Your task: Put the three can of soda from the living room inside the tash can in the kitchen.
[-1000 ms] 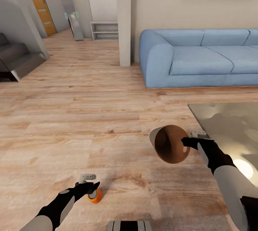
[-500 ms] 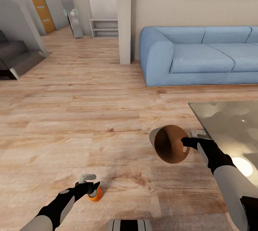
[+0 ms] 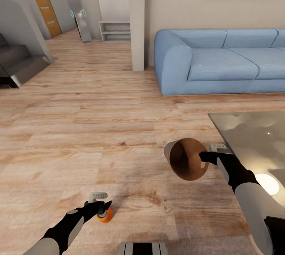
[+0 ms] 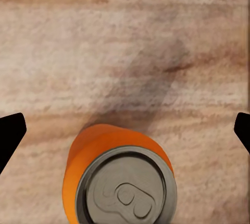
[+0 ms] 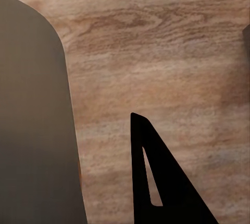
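**Orange can right under my left claw, bin hanging off my right**

My left gripper (image 3: 103,206) is hovering over the orange soda can (image 3: 105,216), which stands upright on the wood floor (image 3: 99,128). From the left wrist cam the can (image 4: 121,178) sits between my two fingertips (image 4: 9,136), a bit off-centre, and they're spread wide with floor showing on both sides, so nothing's gripped yet.

My right gripper (image 3: 204,157) is clamped on the rim of the trash can (image 3: 186,159), held tipped on its side with the coppery inside facing me. On the right wrist cam I can make out the bin wall (image 5: 34,120) and one finger (image 5: 156,177), but the actual pinch is hard to see there, so that's my read from the head view.

Handling guess: the can's light, thin-walled and smooth, so it'll dent or squirt out if squeezed hard. I'd take it mid-body across the round sides, below the silvery top, with gentle pressure. The bin looks stiff and light enough for a rim hold.
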`<state>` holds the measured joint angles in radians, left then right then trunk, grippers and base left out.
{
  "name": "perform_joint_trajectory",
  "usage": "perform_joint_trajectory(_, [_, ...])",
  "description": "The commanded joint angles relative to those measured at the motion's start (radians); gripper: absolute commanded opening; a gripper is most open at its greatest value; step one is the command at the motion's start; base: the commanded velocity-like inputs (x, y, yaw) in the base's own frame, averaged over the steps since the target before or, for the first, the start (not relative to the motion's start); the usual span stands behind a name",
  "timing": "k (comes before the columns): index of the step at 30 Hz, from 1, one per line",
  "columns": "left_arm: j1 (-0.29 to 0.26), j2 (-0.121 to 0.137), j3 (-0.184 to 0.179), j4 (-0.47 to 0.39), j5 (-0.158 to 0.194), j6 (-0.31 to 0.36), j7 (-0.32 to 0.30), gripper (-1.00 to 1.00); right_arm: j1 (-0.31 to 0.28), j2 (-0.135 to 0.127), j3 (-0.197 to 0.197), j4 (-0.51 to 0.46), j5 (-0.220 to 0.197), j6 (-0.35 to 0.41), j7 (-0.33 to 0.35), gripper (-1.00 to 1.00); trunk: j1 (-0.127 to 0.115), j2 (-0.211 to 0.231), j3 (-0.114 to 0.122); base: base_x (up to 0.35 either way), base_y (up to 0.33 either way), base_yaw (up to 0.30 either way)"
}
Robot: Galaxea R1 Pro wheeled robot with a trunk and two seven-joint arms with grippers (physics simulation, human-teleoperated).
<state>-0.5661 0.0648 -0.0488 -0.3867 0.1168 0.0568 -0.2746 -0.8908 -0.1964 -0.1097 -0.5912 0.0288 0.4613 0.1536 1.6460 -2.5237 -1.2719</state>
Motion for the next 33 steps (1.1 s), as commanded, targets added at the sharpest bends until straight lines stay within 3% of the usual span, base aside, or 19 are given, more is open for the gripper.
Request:
perform_joint_trajectory(1, [0.000,-0.001,0.000,0.000,0.000,0.000,0.000,1.00,0.000,0.001,-0.001,-0.001,-0.006,0.000,0.000,-1.00,0.000,0.000,0.000,0.000,0.000,0.000])
perform_joint_trajectory(33, [0.000,-0.006,0.000,0.001,-0.002,0.002,0.001,1.00,0.000,0.005,-0.001,-0.001,-0.006,0.000,-0.002,-1.00,0.000,0.000,0.000,0.000,0.000,0.000])
